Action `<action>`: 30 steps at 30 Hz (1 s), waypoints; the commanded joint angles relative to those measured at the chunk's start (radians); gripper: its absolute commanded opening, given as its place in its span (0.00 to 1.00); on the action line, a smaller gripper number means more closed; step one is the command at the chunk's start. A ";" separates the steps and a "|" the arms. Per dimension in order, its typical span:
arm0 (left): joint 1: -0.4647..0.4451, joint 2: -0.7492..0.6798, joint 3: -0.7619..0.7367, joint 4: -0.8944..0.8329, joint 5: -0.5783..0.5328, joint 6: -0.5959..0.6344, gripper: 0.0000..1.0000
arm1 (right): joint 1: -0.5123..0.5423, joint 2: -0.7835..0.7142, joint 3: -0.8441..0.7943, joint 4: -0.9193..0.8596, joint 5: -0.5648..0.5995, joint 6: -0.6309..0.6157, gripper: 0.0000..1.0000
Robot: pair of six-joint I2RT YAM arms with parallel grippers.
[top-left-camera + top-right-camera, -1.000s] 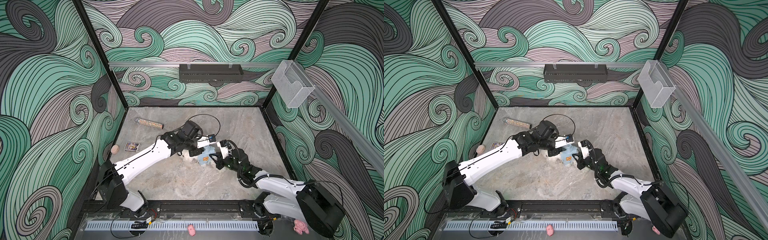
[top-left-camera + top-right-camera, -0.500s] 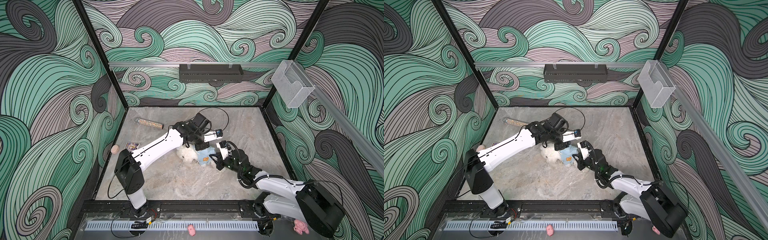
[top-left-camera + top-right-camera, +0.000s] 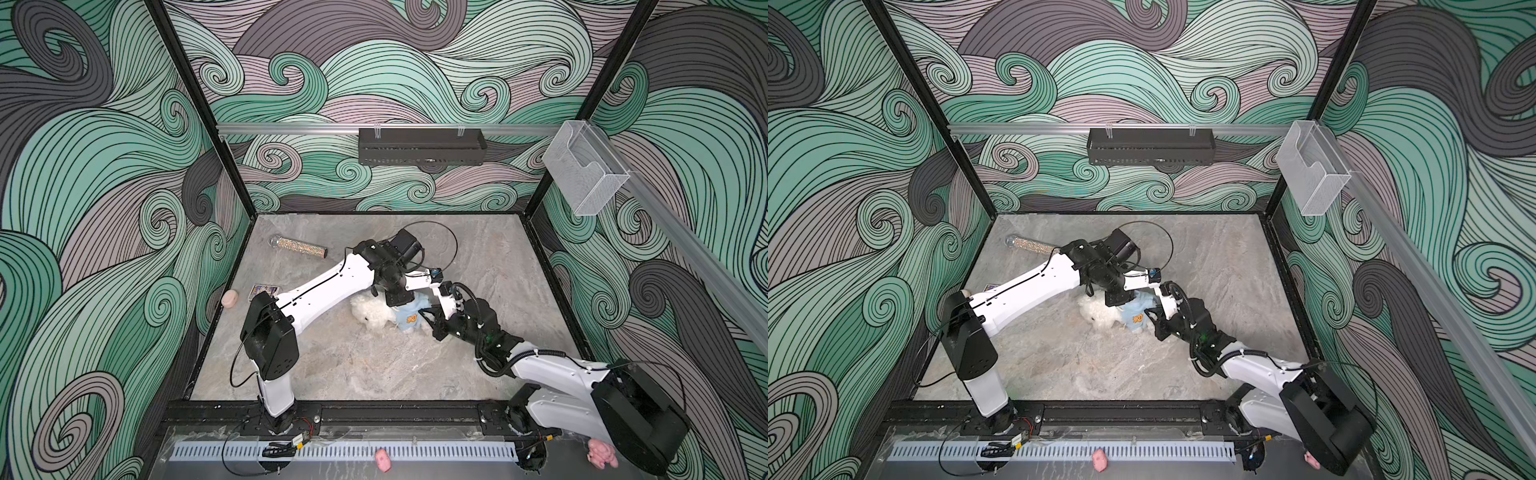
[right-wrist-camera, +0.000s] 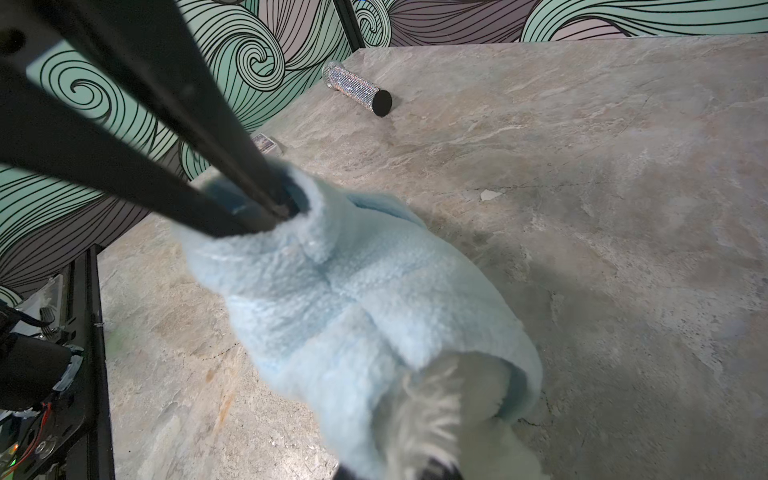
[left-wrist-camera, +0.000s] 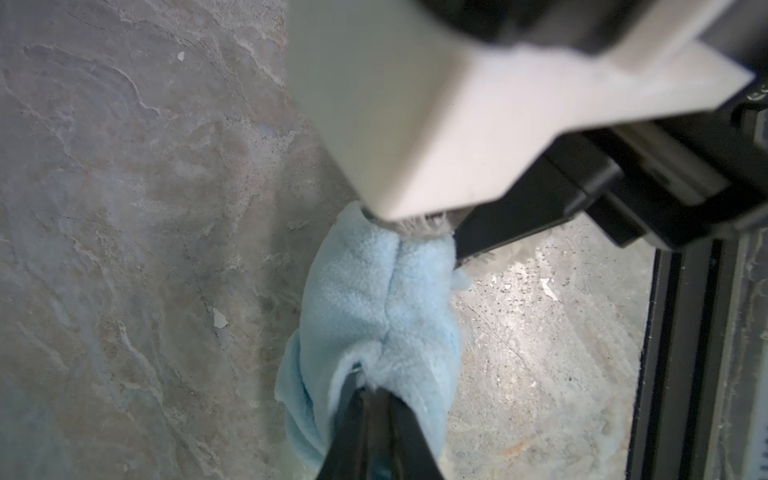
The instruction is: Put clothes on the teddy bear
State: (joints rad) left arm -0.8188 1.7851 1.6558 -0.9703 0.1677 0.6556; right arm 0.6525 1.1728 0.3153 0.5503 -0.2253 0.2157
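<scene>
Lying mid-table (image 3: pixel 374 365) in both top views: teddy bear (image 3: pixel 371 312) (image 3: pixel 1098 312), blue garment (image 3: pixel 409 319) over part of its body. Judged partly dressed, with pulling down and straightening left. Left wrist view: left jaws nearly together, pinching a garment fold. Right wrist view: right jaws clamped on the bear's white fur.

A: You're holding the left arm (image 3: pixel 324 291) stretched to the middle, wrist bending downward, left gripper (image 5: pixel 372 386) pinching the shirt (image 5: pixel 374 299), fingers (image 5: pixel 409 440) nearly together.

B: And you're reaching the right arm (image 3: pixel 552 370) in low from the right, right gripper (image 4: pixel 276 212) clamping the bear's white fur, fingers (image 4: pixel 216 137) pressed together.

A: You're holding both grippers just beside each other, tips facing one another across it.
</scene>
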 commanded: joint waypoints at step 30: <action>0.005 0.177 -0.150 0.115 0.233 -0.116 0.05 | 0.010 0.033 0.031 0.297 0.021 0.174 0.00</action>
State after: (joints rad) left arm -0.7876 1.9121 1.5707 -0.8013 0.3740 0.5800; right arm 0.6460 1.2423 0.2985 0.5694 -0.1974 0.4366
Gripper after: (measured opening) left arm 0.078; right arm 0.101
